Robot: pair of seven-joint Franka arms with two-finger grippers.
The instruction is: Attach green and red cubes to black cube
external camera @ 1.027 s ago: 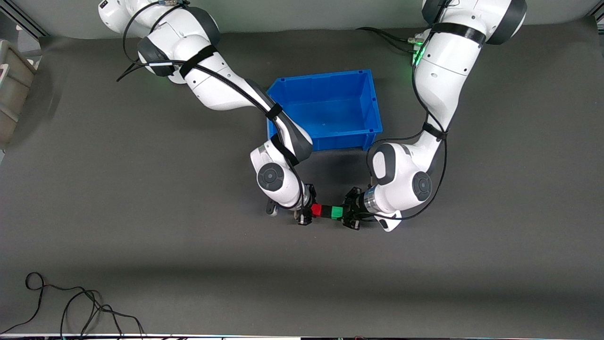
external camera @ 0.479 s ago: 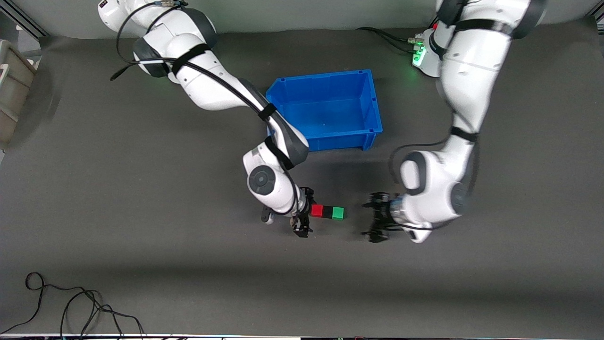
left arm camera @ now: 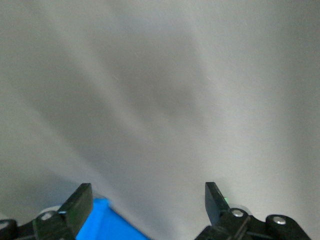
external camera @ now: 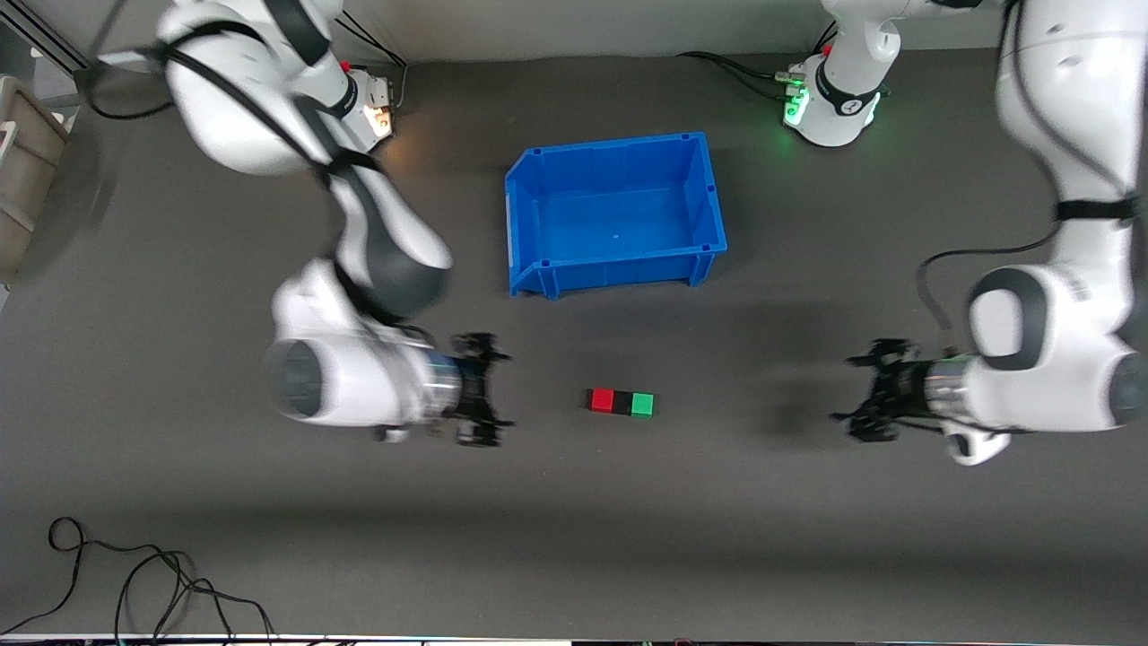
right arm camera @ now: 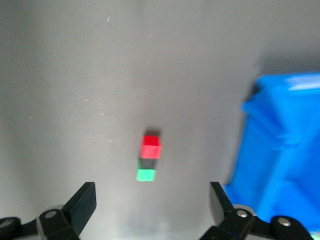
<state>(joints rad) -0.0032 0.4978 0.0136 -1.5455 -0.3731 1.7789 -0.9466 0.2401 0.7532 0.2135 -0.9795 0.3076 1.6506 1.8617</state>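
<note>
The red cube (external camera: 602,400), black cube (external camera: 621,402) and green cube (external camera: 642,405) lie in one touching row on the dark mat, black in the middle, nearer the front camera than the blue bin. My right gripper (external camera: 491,390) is open and empty, well off the red end of the row, toward the right arm's end of the table. My left gripper (external camera: 852,390) is open and empty, farther off the green end. The right wrist view shows the red cube (right arm camera: 151,147), black cube (right arm camera: 148,162) and green cube (right arm camera: 146,175) ahead of the open right gripper (right arm camera: 150,200). The left gripper (left arm camera: 148,197) frames mat and a corner of the blue bin.
An empty blue bin (external camera: 619,274) stands mid-table, farther from the front camera than the cubes; its wall shows as blue bin (right arm camera: 280,150) and its corner as blue bin (left arm camera: 110,222). A loose black cable (external camera: 134,583) lies near the front edge. A grey box (external camera: 27,170) sits at the right arm's end.
Both grippers were shut on the row's ends, then opened and drew apart toward their own ends of the table. The three joined cubes stay where they were on the mat.
</note>
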